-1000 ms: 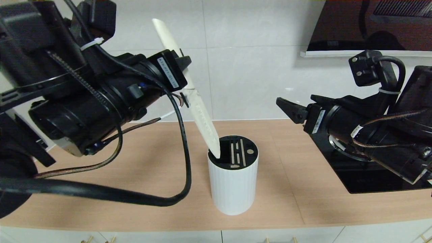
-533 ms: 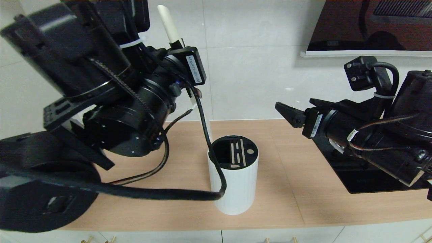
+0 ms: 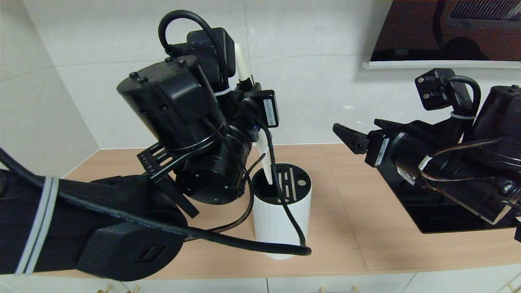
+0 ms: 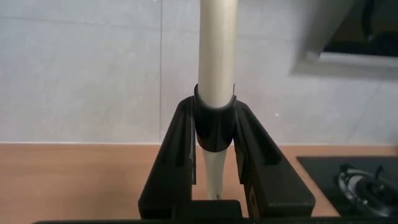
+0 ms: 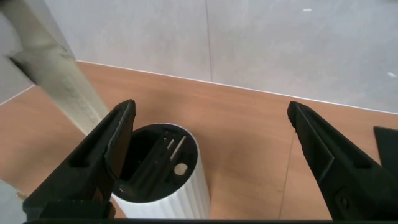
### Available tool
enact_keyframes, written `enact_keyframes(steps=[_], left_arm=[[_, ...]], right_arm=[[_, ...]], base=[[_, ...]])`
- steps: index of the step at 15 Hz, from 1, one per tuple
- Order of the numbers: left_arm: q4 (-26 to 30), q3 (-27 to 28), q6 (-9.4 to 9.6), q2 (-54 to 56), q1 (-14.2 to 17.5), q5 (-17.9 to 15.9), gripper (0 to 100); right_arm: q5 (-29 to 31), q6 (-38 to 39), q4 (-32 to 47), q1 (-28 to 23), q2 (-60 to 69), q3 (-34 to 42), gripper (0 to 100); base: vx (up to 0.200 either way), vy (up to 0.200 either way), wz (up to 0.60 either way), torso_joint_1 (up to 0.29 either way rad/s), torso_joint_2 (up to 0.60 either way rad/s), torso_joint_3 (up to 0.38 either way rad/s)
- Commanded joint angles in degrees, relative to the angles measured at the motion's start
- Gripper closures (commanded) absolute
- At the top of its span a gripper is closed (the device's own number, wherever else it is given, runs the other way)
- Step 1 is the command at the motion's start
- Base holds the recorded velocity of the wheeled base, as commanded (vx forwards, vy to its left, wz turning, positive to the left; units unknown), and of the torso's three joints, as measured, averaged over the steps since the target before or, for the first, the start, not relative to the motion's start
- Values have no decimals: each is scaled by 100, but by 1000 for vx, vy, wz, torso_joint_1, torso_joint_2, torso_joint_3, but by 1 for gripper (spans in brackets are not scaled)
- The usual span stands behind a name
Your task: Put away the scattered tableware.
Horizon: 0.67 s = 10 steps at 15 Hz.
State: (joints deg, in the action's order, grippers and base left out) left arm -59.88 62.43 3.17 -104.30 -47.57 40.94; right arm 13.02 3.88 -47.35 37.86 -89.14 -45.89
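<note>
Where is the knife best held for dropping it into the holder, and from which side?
Grip the knife by its rounded handle, low near the blade, coming across it from the side as the left gripper does. The blade then hangs tip-down, free to enter the holder from above.

- Knife: cream throughout.
- Holder: white, vertically ribbed wall; black slotted top.
- Countertop: pale tan wood grain.
- Cooktop: glossy black.
- Wall tiles: pale grey-white, faint marbling.
</note>
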Motion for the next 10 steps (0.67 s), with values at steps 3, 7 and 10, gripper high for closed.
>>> enact_keyframes(steps=[3, 7, 10], left_arm=[[-235, -3, 8, -424, 2, 2, 100], [-279, -11, -1, -556, 2, 2, 100], [-279, -73, -9, -591, 2, 11, 100]], right_arm=[[-1, -10, -2, 10, -25, 9, 0], [-1, -10, -2, 10, -7, 9, 0], [-1, -10, -2, 10, -16, 27, 0]], base=[[0, 0, 0, 0, 0, 0], [0, 0, 0, 0, 0, 0], [0, 0, 0, 0, 0, 0]])
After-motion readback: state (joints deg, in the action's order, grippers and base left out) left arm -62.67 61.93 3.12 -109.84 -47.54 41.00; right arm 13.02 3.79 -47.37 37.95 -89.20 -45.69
